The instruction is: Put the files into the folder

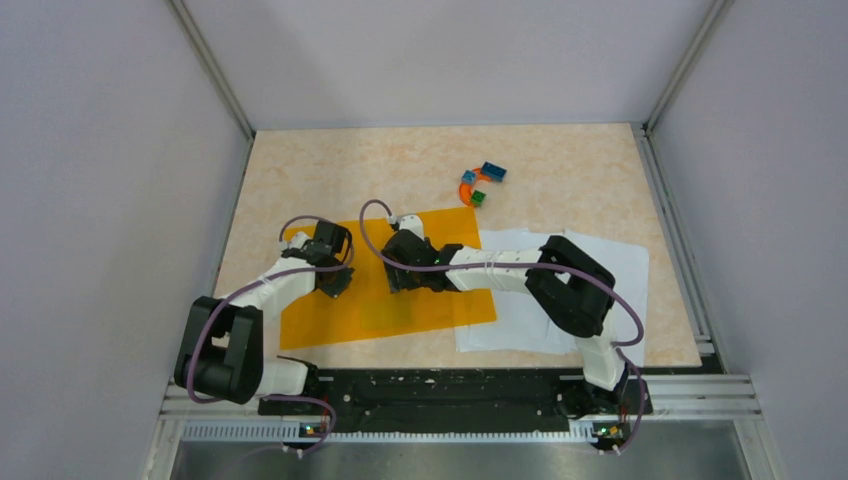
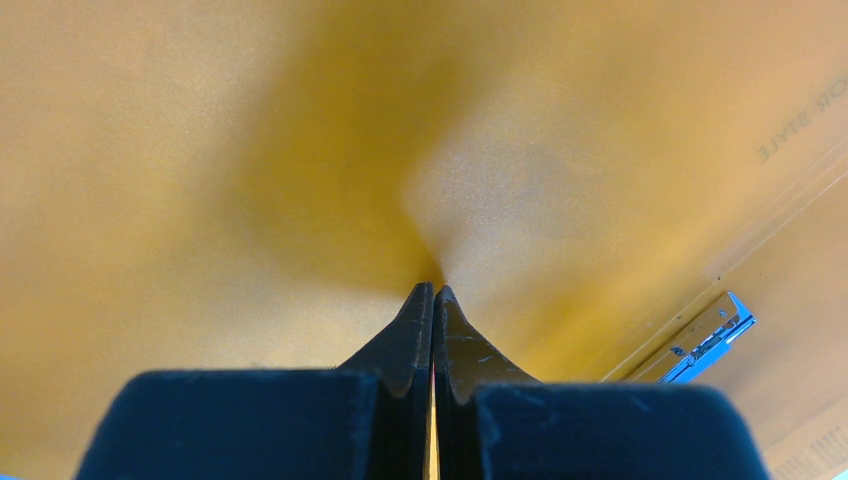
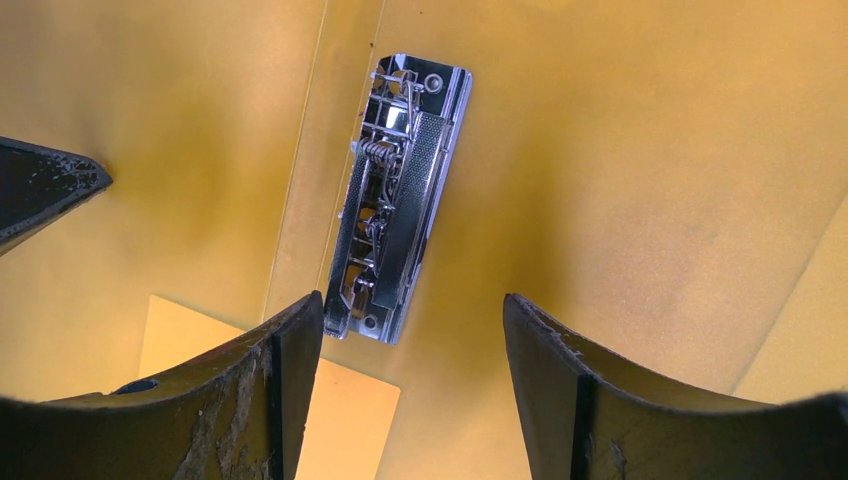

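Folder (image 1: 400,312) is lying open on the tabletop (image 1: 560,165), left of centre, so the opening step looks done. Files (image 1: 625,268) are lying outside it, against its right edge. None are showing inside, so all the loading is left to do. Left pincer (image 2: 433,290) is closed, its tips pressing the orange cover. Right pincer (image 3: 415,305) is hanging open and empty over the metal clip (image 3: 400,200). Cover lettering is reading "…OR STYLE" and the smaller print is illegible.

You're looking at a flat orange plastic folder (image 1: 420,310) mid-frame, with plain white paper sheets (image 1: 505,325) right of it, on a beige marble-patterned tabletop (image 1: 570,180). Upper centre: small blue, green and orange toy blocks (image 1: 492,171). Inside the folder is a shiny silver metal clip (image 3: 395,200).
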Available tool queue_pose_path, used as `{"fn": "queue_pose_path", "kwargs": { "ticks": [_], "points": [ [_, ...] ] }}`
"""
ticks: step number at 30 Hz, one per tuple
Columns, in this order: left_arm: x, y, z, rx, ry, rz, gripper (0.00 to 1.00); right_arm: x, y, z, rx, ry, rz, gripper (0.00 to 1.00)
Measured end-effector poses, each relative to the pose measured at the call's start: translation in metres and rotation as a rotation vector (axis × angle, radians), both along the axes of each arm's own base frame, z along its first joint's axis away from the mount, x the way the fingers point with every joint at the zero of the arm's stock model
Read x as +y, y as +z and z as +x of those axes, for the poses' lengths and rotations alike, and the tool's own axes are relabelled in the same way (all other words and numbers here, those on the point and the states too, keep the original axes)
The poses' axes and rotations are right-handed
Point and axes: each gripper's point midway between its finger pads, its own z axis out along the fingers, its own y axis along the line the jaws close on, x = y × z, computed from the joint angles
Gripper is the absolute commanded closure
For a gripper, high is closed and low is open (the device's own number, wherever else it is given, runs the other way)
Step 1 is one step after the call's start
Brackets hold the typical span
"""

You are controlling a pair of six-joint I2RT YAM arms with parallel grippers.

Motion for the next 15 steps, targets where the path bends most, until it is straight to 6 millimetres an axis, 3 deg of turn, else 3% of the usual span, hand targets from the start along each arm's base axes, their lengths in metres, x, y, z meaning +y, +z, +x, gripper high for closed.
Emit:
{"fn": "queue_pose_path", "kwargs": {
  "ticks": [15],
  "points": [
    [-0.0004, -0.0005, 0.0027, 0.007, 0.001, -0.004, 1.00, -0.0008, -0.0020, 0.0008, -0.052, -0.014, 0.012, 0.42]
  ]
}}
